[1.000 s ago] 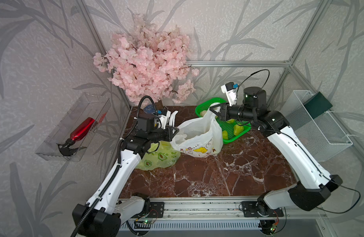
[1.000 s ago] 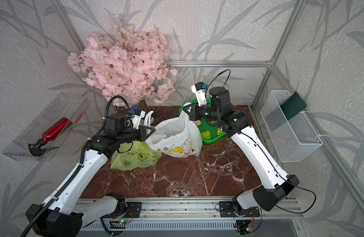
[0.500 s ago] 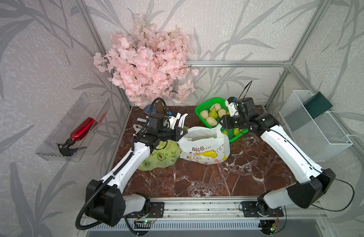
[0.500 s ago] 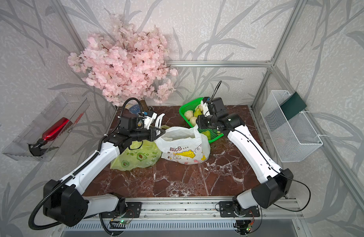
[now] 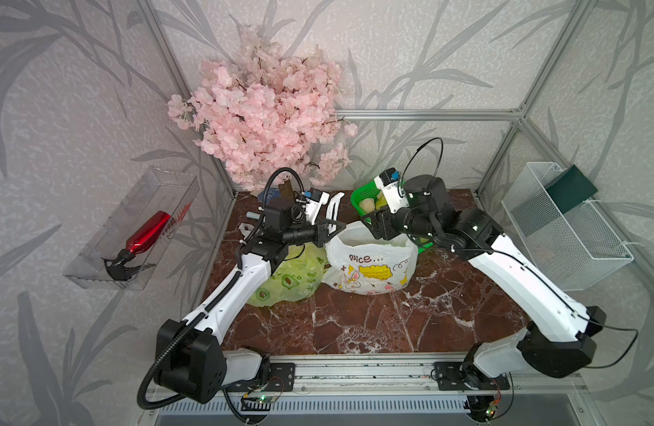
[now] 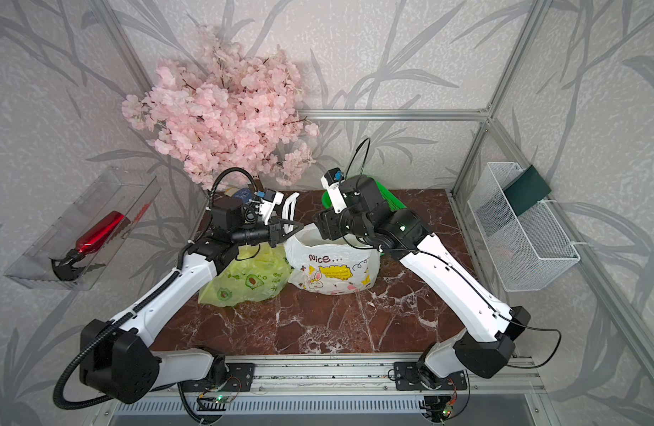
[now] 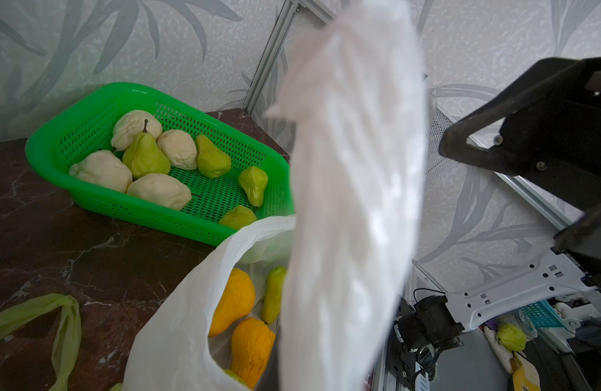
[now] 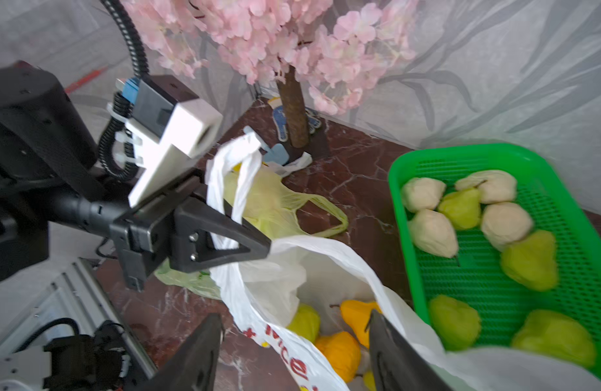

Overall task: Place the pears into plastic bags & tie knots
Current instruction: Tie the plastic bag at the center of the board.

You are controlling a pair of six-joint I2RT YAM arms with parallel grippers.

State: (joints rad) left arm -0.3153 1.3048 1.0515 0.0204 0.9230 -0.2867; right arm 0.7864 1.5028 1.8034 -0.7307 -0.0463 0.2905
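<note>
Several green pears point(image 7: 146, 157) wait in the basket point(image 7: 156, 216) just beyond your right claw point(image 5: 367, 225), which gapes, apparently empty, over the white bag point(image 5: 369, 265); your left claw point(image 5: 336, 225) pinches its handle point(image 8: 239, 169) up.

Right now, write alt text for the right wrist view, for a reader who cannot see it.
The left claw pinches a handle of a white bag, holding its mouth open over orange and yellow-green pears inside. The right claw hangs open above the bag; a green basket of more fruit sits beside it, pink blossoms behind.
</note>
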